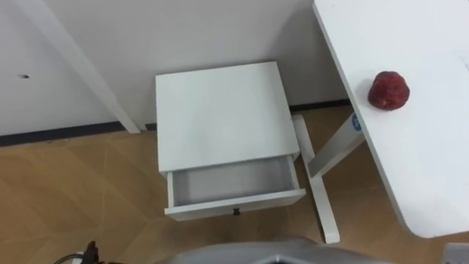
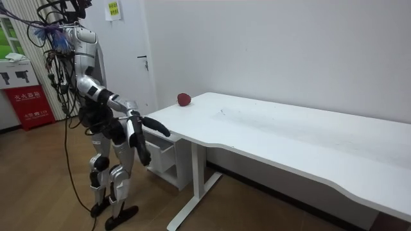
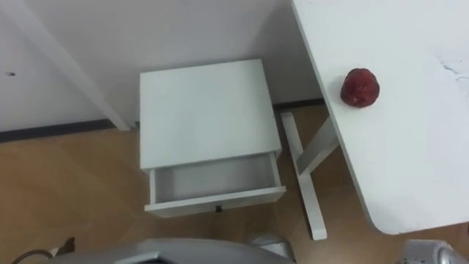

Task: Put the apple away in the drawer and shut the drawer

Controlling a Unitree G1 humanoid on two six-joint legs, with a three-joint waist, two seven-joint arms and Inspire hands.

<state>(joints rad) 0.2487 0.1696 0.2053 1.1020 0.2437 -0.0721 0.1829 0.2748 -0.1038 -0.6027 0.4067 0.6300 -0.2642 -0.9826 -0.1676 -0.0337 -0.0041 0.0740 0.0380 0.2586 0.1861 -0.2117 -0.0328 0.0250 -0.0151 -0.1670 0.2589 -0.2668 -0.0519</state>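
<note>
The robot stands on the wooden floor (image 1: pixel 88 183) in front of a small white cabinet (image 1: pixel 220 110) that is set against the wall (image 1: pixel 183 29). A white table (image 1: pixel 418 147) is on its right.

In the room view both arms are held forward of the body at about waist height. The right hand (image 2: pixel 156 125) reaches out level toward the near end of the table and hangs in the air. It touches nothing that can be made out. The left hand (image 2: pixel 142 153) points downward in front of the thighs, lower than the right and also clear of the furniture. At this distance both hands are only dark, elongated shapes, but both are open. Nothing can be seen held in either.

The apple (image 1: pixel 388 91), dark red and slightly lumpy, lies by itself on the table top. It is near the table's left edge and toward the wall end, well apart from both hands. In the room view it sits at the table's end on the room view's left.

The drawer (image 1: pixel 233 189) is pulled out of the cabinet toward the robot, and its pale inside faces up. A small dark knob (image 1: pixel 236 211) sits in the middle of its front panel. The table's white leg and foot bar (image 1: pixel 316 183) stand just beside the cabinet's right side, between the cabinet and the table top.
</note>
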